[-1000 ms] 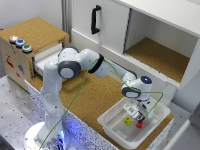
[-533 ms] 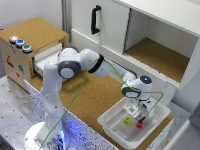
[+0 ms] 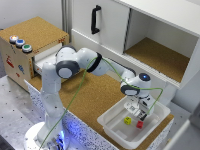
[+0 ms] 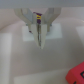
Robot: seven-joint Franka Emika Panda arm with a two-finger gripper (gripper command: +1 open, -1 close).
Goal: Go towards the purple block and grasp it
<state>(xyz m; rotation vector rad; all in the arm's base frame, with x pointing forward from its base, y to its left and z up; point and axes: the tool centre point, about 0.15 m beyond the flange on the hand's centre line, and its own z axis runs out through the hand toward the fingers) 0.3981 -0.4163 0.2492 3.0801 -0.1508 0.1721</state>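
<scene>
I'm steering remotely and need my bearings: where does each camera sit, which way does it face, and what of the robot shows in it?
Exterior view: sits high off the arm, looking down across the cork counter, cabinet and white bin; shows the whole arm and gripper.
Wrist view: rides on the wrist, looking down along the fingers into the bin; only the gripper shows, apparently closed.
Shared: gripper, bin, red block.

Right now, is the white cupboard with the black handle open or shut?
Open. Its white door with the black handle covers only the exterior view's left half; the other half exposes the brown cork shelf.
</scene>
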